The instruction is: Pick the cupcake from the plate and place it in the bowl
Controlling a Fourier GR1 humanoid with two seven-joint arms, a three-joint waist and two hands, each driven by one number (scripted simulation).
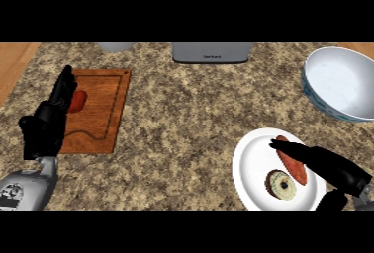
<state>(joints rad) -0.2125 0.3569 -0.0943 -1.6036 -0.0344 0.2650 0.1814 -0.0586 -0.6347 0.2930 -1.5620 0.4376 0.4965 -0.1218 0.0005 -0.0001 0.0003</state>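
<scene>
A white plate [252,153] lies at the front right of the counter. On it sits a small round cupcake [281,185] with a pale top and dark centre, beside a reddish piece of food [291,163]. My right hand [321,163] reaches over the plate from the lower right, fingers straight, lying across the reddish piece and just above and right of the cupcake, holding nothing. The large white bowl [340,84] with a bluish rim stands at the back right. My left hand [45,126] rests open at the left, fingers up.
A wooden cutting board [99,108] lies at the left with a red item [77,101] partly behind my left hand. A grey appliance [211,52] and a pale round object [116,47] stand at the counter's back edge.
</scene>
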